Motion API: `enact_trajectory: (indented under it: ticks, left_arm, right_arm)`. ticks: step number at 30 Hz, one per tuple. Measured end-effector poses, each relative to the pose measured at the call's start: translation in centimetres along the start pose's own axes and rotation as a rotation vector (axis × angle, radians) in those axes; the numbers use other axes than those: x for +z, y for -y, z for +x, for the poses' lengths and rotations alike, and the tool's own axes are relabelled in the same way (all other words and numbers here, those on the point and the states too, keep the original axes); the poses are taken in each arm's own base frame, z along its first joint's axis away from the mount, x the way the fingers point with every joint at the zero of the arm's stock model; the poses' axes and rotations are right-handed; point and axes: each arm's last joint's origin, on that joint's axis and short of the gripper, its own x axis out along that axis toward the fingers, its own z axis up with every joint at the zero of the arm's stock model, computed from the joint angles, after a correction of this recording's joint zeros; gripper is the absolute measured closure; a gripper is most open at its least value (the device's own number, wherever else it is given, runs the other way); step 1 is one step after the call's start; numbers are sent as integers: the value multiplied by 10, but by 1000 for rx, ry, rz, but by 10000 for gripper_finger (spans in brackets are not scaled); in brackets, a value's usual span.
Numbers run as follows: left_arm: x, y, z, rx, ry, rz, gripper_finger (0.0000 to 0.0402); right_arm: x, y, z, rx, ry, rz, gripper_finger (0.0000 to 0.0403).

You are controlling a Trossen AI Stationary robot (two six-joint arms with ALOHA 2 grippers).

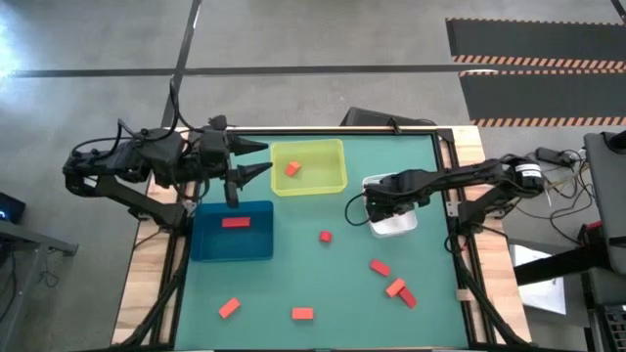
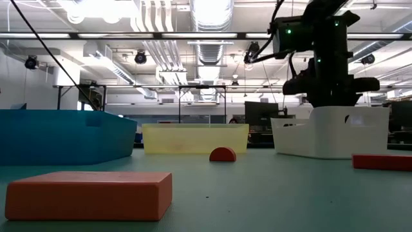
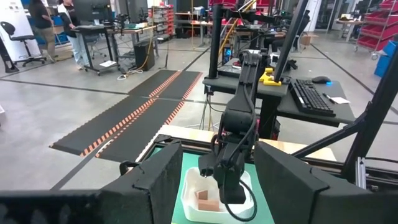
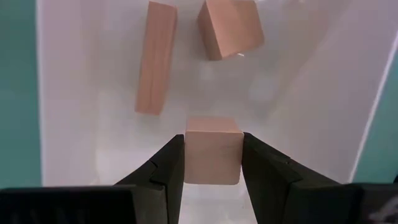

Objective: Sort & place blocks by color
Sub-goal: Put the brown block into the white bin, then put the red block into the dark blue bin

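Between our right gripper's [image 4: 212, 163] fingers we are clamping a tan cube [image 4: 213, 157] over the white tray [image 4: 87, 93], joining two tan blocks, while our open-jawed left gripper [image 1: 256, 159] is waiting beside the yellow-green tray [image 1: 309, 182]

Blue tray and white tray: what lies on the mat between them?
High view: between blue tray and white tray, one small red block on bare green mat.

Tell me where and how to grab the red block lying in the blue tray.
Grip the red block across its two long sides, coming straight down from above. It lies flat, apart from the blue tray walls, so fingers fit either side; the walls block a sideways approach. The open left gripper is nearest.
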Motion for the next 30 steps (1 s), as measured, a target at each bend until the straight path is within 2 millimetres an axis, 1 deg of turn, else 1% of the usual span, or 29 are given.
enact_trajectory:
  ticks: [7,12,22,26,30]
  left_arm:
    - [0,0,0,0,-2,1,217]
    - [0,0,0,0,-2,1,217]
    - [0,0,0,0,-2,0,217]
    - [-1,0,0,0,-6,-34,217]
    - [-7,0,2,6,-62,-83,217]
  right_arm:
    - [1,-4,8,-18,-8,-8,277]
    - [1,-5,8,-19,-8,-8,275]
    - [1,-4,8,-20,-10,-9,217]
    - [0,-4,6,-12,-31,-11,210]
    - [3,-7,-5,14,-24,-26,212]
